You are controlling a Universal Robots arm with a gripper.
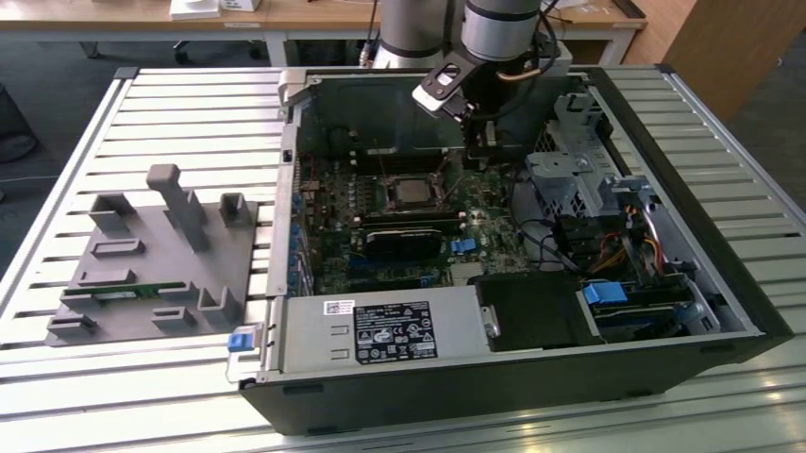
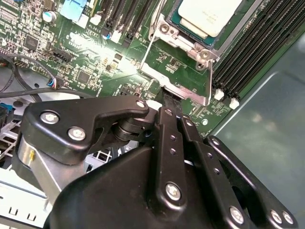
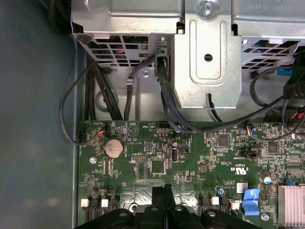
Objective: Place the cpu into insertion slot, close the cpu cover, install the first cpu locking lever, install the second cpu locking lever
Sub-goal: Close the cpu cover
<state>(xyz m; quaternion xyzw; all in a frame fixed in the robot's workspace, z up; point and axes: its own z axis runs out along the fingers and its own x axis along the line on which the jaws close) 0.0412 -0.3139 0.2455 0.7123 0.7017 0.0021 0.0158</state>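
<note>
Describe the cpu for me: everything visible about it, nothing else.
The cpu is a small flat square chip with a pale silvery-tan metal top. It lies flat inside a silvery metal socket frame with screws, on the green motherboard. Black memory slots run alongside. The second wrist view's edge cuts off part of it. The gripper sits low beside the socket frame, apart from the chip.
</note>
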